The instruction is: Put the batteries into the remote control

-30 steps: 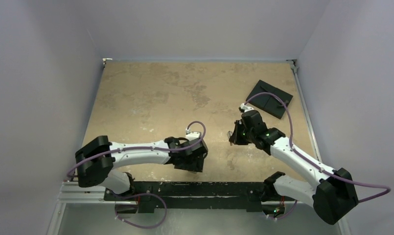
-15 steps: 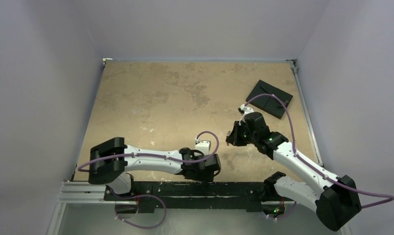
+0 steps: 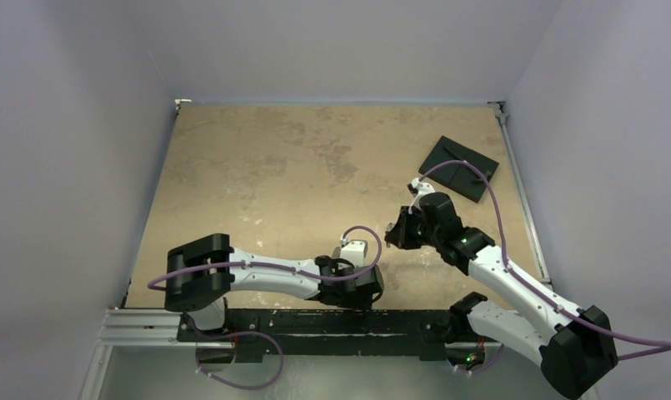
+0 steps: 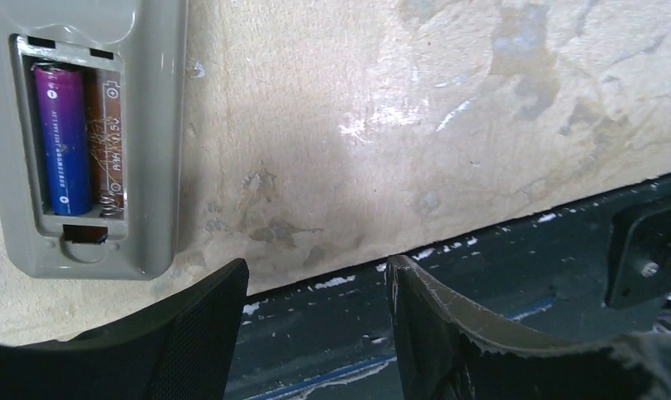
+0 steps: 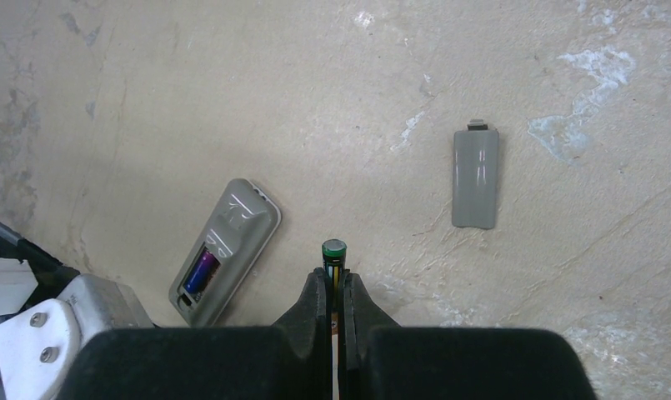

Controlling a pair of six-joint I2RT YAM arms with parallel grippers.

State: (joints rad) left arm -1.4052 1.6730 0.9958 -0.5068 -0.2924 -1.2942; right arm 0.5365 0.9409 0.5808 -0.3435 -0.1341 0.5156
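The right claw (image 5: 333,281) is pinched narrow on a cell (image 5: 333,252), gripping it low on the barrel with the green-capped end standing out past the tips. The cell hangs just beside the remote (image 5: 232,236). The remote lies grey back up on the bench (image 4: 415,125), its bay uncovered.

The cell looks light, rigid and smooth, so it could roll or twist in a two-point pinch. A mid-barrel grip leaves both ends free to meet spring and contact. The remote is a light plastic shell that would likely skid if pushed from one end. It is best steadied by its long edges, away from the bay.

The left wrist view alone shows the bay closely. A loaded cell (image 4: 61,142) fills the slot farther from the claw, and the slot (image 4: 107,142) beside it is bare, its spring showing. The left claw (image 4: 315,321) stands wide and empty, just off the remote's bay end.

Only the right wrist view shows the cover (image 5: 475,177), well apart from the remote, beyond the held cell. The top view adds a black plate (image 3: 458,167) far from the remote. The remote itself is mostly hidden under the left arm there.
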